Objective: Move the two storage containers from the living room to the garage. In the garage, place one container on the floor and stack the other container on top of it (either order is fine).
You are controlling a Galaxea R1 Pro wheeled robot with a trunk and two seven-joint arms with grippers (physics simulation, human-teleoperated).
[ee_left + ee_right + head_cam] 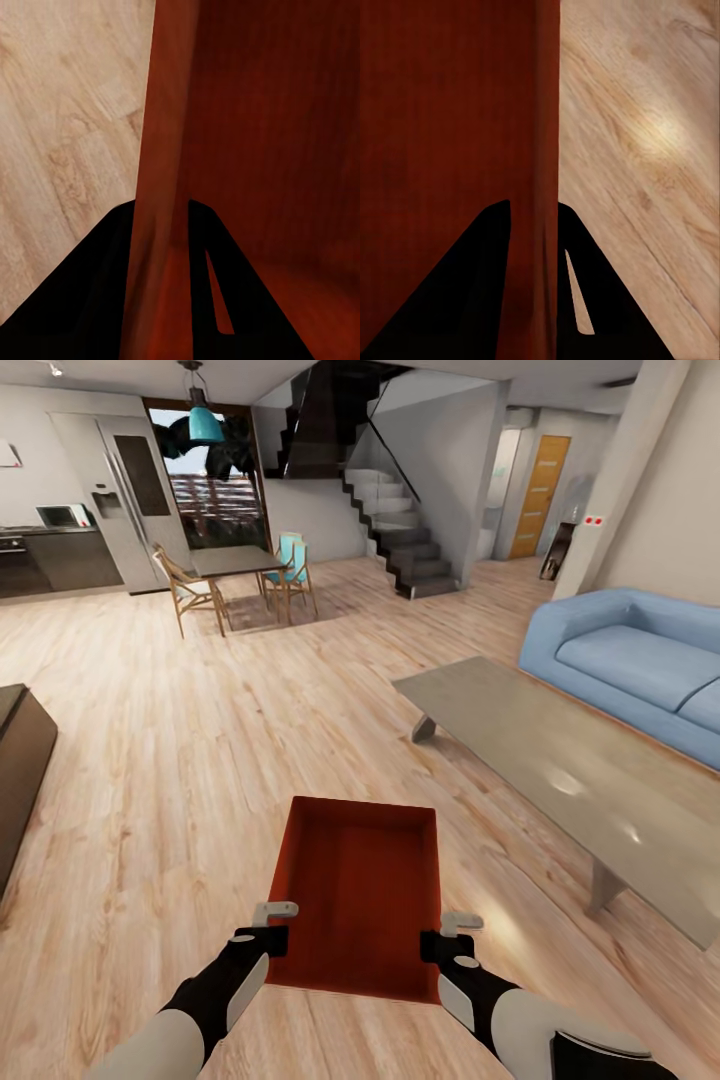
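Risk is slip: 1 storage container (357,890) hangs over the wood floor (150,760), left gripper (268,926) and right gripper (452,937) each clamped on a thin side wall. Uneven arm motion could twist it loose; coffee table (560,780) sits near, right of it.

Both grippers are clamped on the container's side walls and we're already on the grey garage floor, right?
Not quite. Both grippers, left and right, do clamp the container's side walls, but the head view shows the light wood-plank floor of the living room.
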